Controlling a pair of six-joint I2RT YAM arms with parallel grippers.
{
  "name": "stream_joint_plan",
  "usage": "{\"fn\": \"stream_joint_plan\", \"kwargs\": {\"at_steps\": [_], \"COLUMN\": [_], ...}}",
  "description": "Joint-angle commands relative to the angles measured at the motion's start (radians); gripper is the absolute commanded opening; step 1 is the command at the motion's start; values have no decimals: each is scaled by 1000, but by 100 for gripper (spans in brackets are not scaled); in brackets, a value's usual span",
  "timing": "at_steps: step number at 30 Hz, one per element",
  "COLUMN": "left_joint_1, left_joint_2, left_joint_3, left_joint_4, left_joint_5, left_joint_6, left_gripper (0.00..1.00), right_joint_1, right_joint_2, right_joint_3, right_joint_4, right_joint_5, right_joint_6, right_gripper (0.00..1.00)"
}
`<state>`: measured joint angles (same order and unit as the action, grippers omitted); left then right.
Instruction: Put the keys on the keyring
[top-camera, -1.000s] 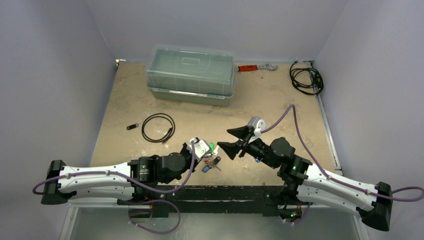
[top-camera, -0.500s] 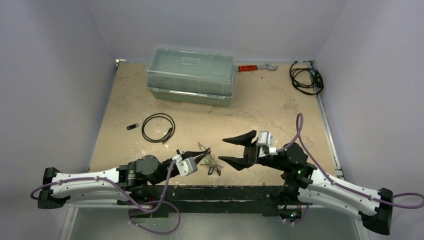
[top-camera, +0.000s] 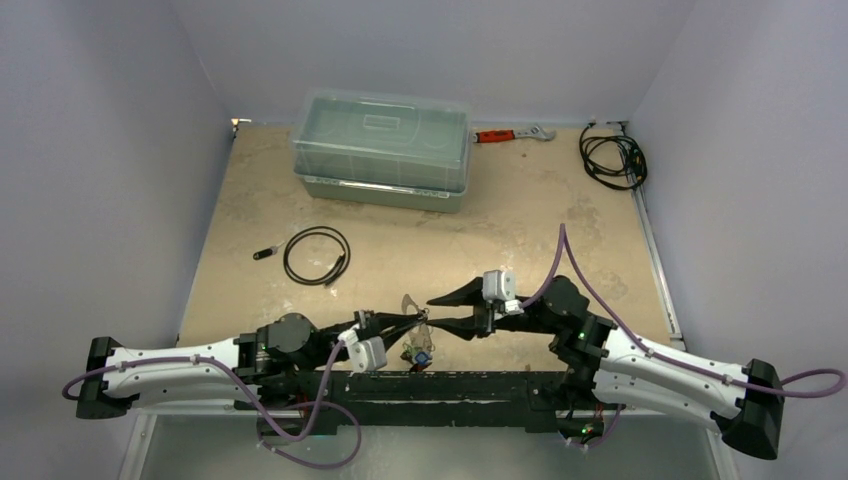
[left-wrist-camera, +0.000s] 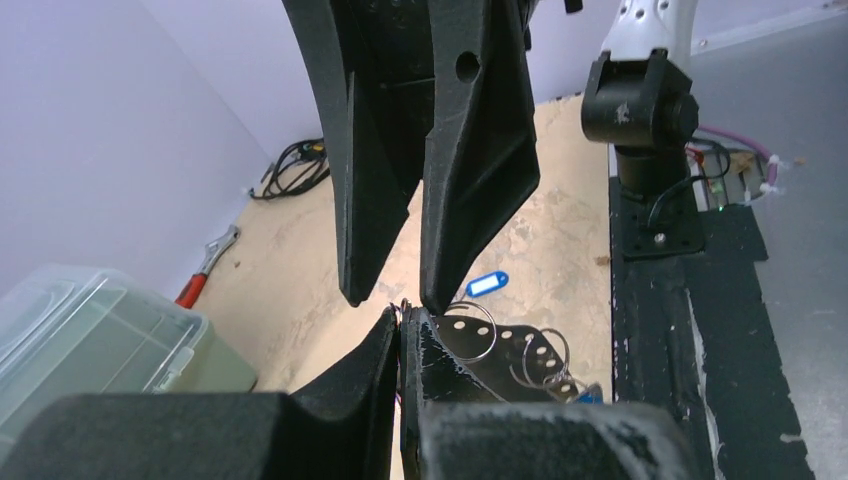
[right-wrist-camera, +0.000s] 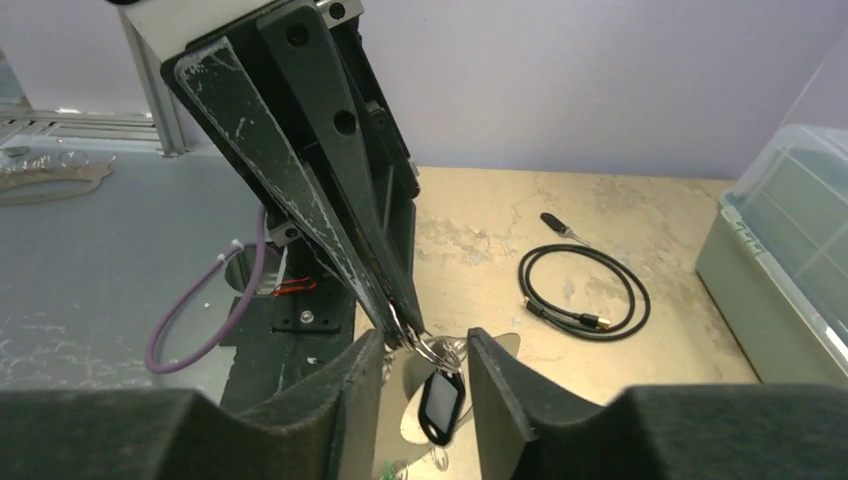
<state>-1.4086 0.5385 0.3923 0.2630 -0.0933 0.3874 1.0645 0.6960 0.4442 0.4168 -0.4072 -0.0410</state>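
The left gripper (left-wrist-camera: 402, 318) is clamped on the edge of the keyring (left-wrist-camera: 492, 350) (a flat, hole-rimmed plate). The right gripper (right-wrist-camera: 425, 347), fingers apart, straddles a dark-tagged key (right-wrist-camera: 438, 402) hanging from it.

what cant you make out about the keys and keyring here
- Top view: keys too small to count, or to tell which already hang on the keyring.
- Left wrist: left gripper covers the keyring's near edge and most of the keys.
- Right wrist: right gripper and the bottom edge hide most of the keyring.
- No view shows whether the right gripper touches the keyring.
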Motion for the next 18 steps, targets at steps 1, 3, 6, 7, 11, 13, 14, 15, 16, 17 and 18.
{"fn": "stream_joint_plan", "kwargs": {"at_steps": [1, 3, 6, 7, 11, 13, 14, 15, 16, 17, 18], "left_joint_1": [-4, -4, -4, -4, -4, -4, -5, -6, -6, -7, -8], "left_joint_2": [-8, -7, -1, 0, -4, -7, -10, -11, -11, -10, -7], "left_joint_3": [22, 21, 19, 19, 21, 24, 28, 27, 28, 29, 33], "left_joint_4": [88, 85, 86, 87, 81, 71, 69, 67, 64, 61, 52], "left_joint_5": [52, 53, 52, 53, 76, 88, 99, 117, 130, 141, 152], "left_joint_6": [23, 21, 19, 18, 17, 13, 10, 9, 7, 6, 6], "left_gripper": [0, 0, 0, 0, 0, 0, 0, 0, 0, 0, 0], "right_joint_1": [-5, -5, -5, -5, -5, -5, -5, -5, -5, -5, -5], "right_joint_2": [20, 16, 22, 28, 58, 62, 58, 54, 50, 49, 47], "right_joint_3": [51, 49, 50, 52, 68, 73, 72, 69, 67, 67, 67], "right_joint_4": [-11, -7, -8, -8, -30, -44, -46, -43, -39, -39, -39], "right_joint_5": [-41, -45, -68, -81, -99, -84, -78, -75, -74, -74, -80], "right_joint_6": [-36, -36, -36, -36, -45, -57, -62, -64, -67, -69, -70], "right_gripper": [37, 33, 29, 27, 25, 21, 19, 18, 17, 15, 12]}}
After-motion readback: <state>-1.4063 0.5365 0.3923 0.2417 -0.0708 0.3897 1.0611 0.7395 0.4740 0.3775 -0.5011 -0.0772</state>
